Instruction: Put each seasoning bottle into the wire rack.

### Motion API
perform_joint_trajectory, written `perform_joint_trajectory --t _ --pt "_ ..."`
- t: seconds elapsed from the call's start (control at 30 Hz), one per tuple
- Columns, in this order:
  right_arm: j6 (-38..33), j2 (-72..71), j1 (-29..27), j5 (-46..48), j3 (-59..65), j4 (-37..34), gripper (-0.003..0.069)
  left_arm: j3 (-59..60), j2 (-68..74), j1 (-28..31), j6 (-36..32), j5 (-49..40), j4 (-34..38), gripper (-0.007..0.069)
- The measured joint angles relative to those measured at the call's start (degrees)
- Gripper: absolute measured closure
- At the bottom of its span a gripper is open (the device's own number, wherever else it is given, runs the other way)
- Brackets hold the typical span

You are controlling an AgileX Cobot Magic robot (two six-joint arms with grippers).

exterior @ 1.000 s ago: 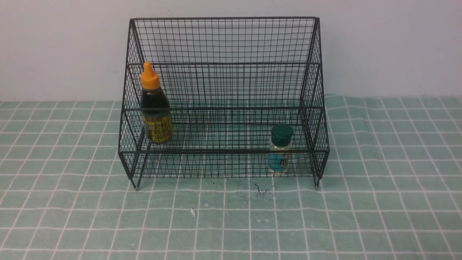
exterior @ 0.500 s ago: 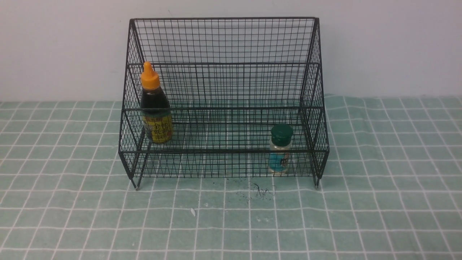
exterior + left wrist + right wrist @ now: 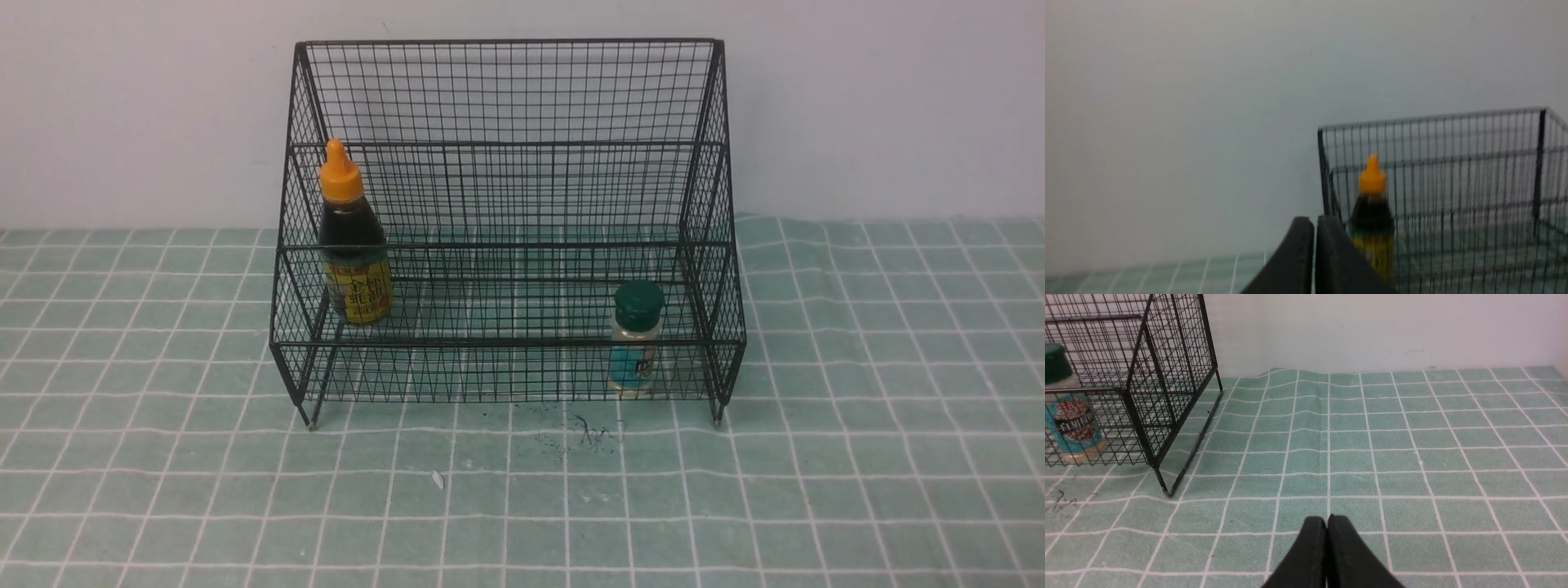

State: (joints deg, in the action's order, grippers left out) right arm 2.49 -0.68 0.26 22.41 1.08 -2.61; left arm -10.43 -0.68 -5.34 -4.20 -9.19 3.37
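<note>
Both grippers are pressed fully closed and hold nothing: in the left wrist view the left gripper shows its two pads touching, and in the right wrist view the right gripper looks the same. Neither appears in the front view, so you are clear of the work.

By my reading the placing is done, and the step in hand is only to bring the left arm down while the right stays still. Draw away along the cloth, not across the wire.

Ahead of the left fingers and just to one side stands the sauce bottle, upright inside the rack, near its left side wall. Ahead of the right fingers lies bare cloth; well off to the side is the rack's front right leg, and behind the mesh the small jar, upright.

In the front view the sauce bottle sits at the left of the rack and the jar at the front right.

Hard to make out: which of the tiers the bottle rests on. The jar is cut off at the right wrist view's edge. The left wrist view is blurred, and the closed pads hide the bottle's base.
</note>
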Motion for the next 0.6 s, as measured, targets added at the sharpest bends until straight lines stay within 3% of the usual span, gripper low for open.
perform_joint_trajectory --t 0.2,0.43,0.6 --pt "0.0 0.0 0.0 0.0 0.0 0.0 0.0672 11.74 0.0 2.07 -0.18 -2.65 -0.18 0.0631" --pt "0.0 0.0 0.0 0.0 0.0 0.0 0.0672 12.09 0.0 2.12 -0.18 -11.73 -1.01 0.0631" --pt "0.0 0.0 0.0 0.0 0.0 0.0 0.0672 12.09 0.0 2.12 -0.18 -11.73 -1.01 0.0631"
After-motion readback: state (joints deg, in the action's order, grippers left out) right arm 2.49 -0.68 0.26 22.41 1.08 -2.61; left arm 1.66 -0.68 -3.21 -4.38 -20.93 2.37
